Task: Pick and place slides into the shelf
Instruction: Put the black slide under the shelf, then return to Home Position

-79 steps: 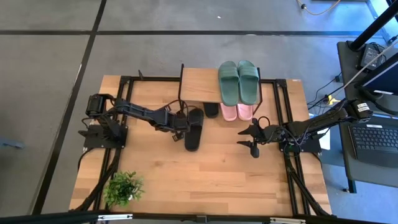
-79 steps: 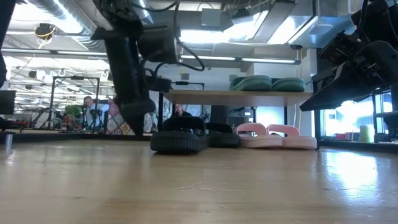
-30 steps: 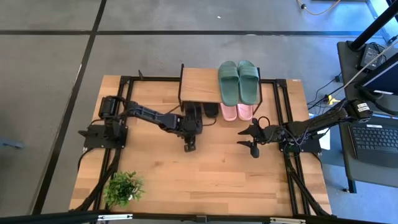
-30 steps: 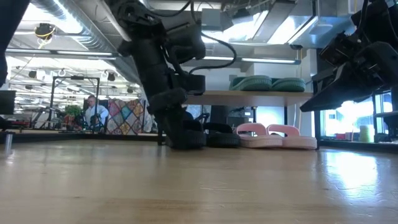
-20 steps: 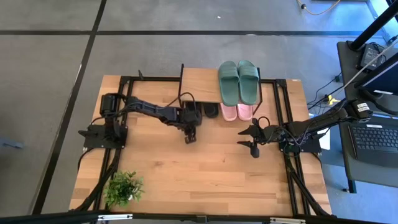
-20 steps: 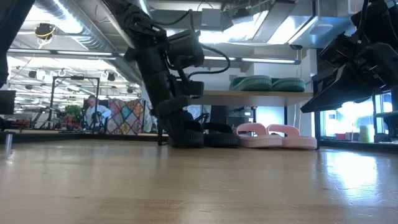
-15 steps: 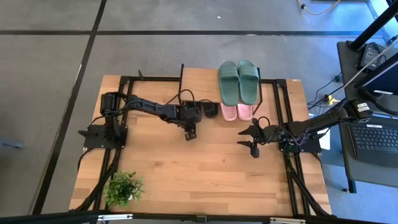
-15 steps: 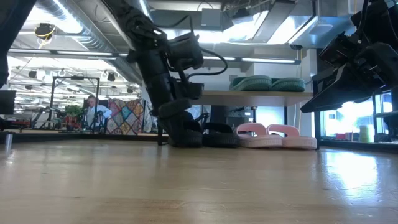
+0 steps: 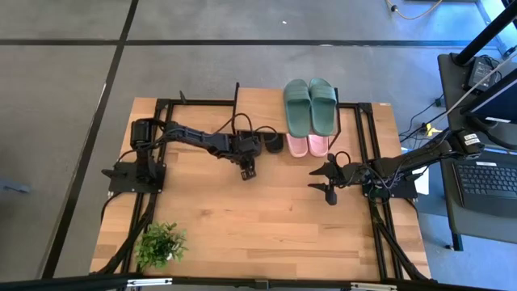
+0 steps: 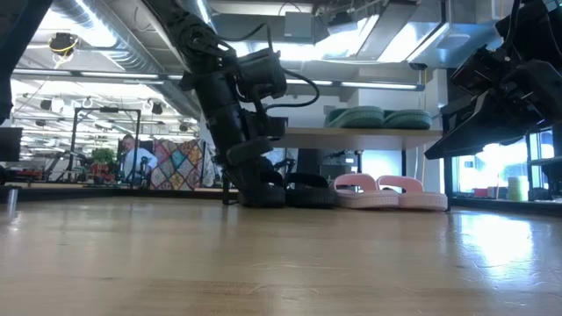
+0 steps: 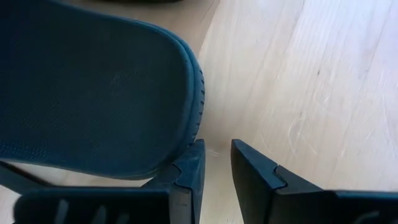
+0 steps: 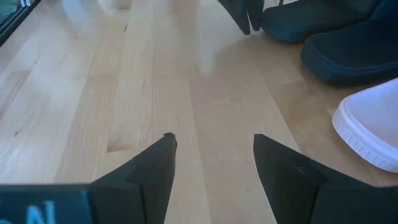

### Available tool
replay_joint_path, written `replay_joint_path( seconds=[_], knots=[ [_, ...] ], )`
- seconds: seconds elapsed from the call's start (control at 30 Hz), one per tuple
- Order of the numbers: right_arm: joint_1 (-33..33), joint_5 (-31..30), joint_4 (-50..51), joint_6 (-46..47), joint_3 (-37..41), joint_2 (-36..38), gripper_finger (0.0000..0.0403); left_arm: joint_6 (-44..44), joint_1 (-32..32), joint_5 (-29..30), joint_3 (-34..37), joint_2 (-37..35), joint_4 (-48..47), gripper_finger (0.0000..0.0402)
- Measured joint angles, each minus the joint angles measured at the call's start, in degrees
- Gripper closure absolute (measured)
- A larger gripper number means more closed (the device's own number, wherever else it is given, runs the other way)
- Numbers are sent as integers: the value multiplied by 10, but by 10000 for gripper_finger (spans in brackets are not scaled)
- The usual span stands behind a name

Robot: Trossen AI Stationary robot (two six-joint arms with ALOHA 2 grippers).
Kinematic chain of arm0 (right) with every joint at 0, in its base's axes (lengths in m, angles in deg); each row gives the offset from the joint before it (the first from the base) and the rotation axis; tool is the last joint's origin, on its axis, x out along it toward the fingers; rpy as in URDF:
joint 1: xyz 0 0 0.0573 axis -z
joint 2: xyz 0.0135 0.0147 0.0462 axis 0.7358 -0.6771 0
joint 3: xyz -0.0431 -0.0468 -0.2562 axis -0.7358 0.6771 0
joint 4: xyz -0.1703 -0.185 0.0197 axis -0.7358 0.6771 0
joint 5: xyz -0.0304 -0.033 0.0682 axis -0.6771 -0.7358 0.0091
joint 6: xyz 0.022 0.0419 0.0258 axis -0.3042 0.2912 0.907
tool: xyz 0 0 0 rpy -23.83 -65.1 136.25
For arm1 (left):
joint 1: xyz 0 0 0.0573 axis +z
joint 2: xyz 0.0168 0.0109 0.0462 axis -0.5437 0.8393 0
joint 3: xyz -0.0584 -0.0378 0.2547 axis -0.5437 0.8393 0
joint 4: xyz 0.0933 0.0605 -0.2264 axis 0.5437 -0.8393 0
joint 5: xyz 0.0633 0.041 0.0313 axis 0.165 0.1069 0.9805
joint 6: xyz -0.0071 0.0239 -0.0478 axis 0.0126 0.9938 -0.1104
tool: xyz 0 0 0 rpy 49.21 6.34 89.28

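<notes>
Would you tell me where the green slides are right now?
In the high view, the green slides sit side by side on the shelf top's right end, directly above the pink slides.

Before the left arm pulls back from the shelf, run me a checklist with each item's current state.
1. Jaws of the left gripper empty: ok; only bare table shows between them.
2. Same gripper clear of the black slide: not ok; the slide sits right against the outer side of one finger.
3. That slide fully under the shelf: cannot tell; the arm covers it from above.
4. The green pair on the top board: ok.
5. The pink pair beneath the top board: ok.
6. The right gripper open, empty, away from the shelf: ok.
</notes>
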Motion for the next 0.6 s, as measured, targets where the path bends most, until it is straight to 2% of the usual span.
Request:
replay_joint_path(
  seconds=[0.2, 0.33, 0.6],
  knots=[
    [0, 0, 0, 1, 0, 0, 188, 7, -20, -53, 0, -1, 3, 330],
    [0, 0, 0, 1, 0, 0, 188, 4, -39, -57, -1, -13, -2, 330],
    [0, 0, 1, 4, 0, 0, 188, 3, -92, 68, 0, -36, -19, 330]
  ],
)
